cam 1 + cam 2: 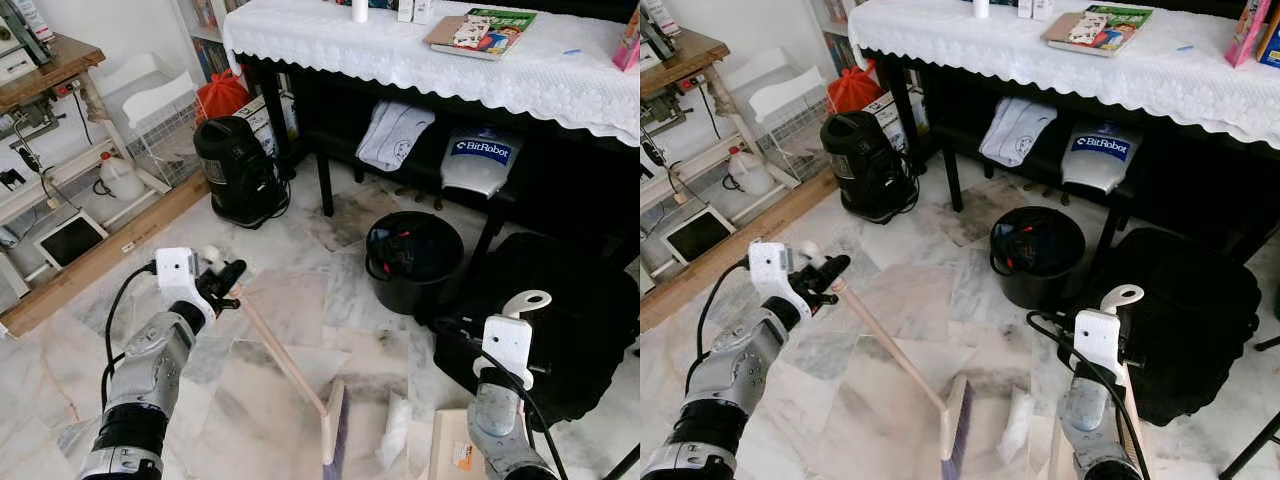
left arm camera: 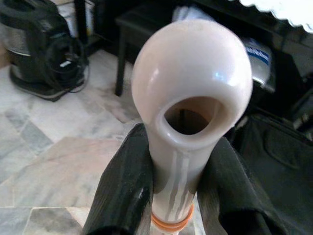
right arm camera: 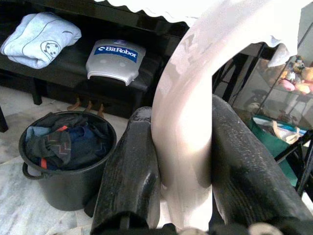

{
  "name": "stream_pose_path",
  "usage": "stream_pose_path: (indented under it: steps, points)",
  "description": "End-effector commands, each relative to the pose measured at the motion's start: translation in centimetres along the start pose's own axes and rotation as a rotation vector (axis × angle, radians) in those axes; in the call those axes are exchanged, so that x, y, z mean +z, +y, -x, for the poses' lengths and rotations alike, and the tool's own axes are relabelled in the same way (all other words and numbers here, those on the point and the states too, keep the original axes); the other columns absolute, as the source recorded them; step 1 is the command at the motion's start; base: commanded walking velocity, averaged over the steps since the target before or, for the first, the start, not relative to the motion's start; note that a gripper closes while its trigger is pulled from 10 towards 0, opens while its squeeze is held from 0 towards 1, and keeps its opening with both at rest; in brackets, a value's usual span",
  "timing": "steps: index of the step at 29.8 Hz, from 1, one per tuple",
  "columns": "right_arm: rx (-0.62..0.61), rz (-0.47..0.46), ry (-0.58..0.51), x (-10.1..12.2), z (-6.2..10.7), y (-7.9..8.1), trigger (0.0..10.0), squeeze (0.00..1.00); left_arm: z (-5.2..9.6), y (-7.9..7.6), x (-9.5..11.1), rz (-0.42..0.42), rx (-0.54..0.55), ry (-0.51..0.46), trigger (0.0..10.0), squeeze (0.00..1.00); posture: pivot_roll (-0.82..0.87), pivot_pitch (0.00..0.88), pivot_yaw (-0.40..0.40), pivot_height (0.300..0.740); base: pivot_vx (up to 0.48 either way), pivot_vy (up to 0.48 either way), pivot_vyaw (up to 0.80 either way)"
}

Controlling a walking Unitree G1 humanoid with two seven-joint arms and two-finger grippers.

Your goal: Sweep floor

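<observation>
While your left gripper (image 1: 228, 281) clamps the broom handle (image 1: 283, 360), your right gripper (image 3: 183, 161) squeezes the dustpan handle (image 3: 193, 98). That black bucket (image 1: 413, 262) is stuffed with dark clothes (image 3: 66, 142).

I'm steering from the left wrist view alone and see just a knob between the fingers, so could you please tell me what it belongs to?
Observer: It tops a broom handle; the left gripper is shut on its upper end.
Operator: Thank you. Where is the brush head?
Observer: Down on the marble floor before the robot, beside a white crumpled scrap.
Operator: And the right gripper?
Observer: The right gripper is shut on a dustpan handle, near the black bucket.
</observation>
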State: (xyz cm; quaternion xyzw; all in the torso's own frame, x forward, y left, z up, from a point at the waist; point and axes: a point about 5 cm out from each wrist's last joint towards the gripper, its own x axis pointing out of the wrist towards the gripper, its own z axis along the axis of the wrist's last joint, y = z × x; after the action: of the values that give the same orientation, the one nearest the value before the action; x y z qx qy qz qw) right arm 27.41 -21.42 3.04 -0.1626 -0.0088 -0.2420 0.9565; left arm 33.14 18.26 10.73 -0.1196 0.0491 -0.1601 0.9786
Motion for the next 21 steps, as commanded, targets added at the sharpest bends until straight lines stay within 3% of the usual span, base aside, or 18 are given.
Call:
stream_pose_path:
  steps: [1,11,19,21]
  points:
    - [0.046,-0.04,0.15,-2.1,2.6,1.5,10.0,0.0,0.0,-0.1,-0.2,0.005,-0.03,0.028,10.0,0.0,0.09,0.116,0.168,0.74,0.0,0.0,0.0]
    - [0.04,-0.04,0.147,-2.1,2.3,1.2,10.0,0.0,-0.4,-0.8,-1.2,0.129,-0.07,0.063,10.0,0.0,0.09,0.115,0.164,0.74,0.0,0.0,0.0]
    - [0.04,-0.038,0.147,-2.0,2.1,1.1,10.0,0.0,-1.2,-0.8,-0.6,0.235,-0.061,0.028,10.0,0.0,0.08,0.113,0.158,0.74,0.0,0.0,0.0]
    - [0.037,-0.039,0.145,-2.0,2.0,1.0,10.0,0.0,-1.6,-1.3,-0.2,0.32,-0.088,0.001,10.0,0.0,0.08,0.112,0.157,0.74,0.0,0.0,0.0]
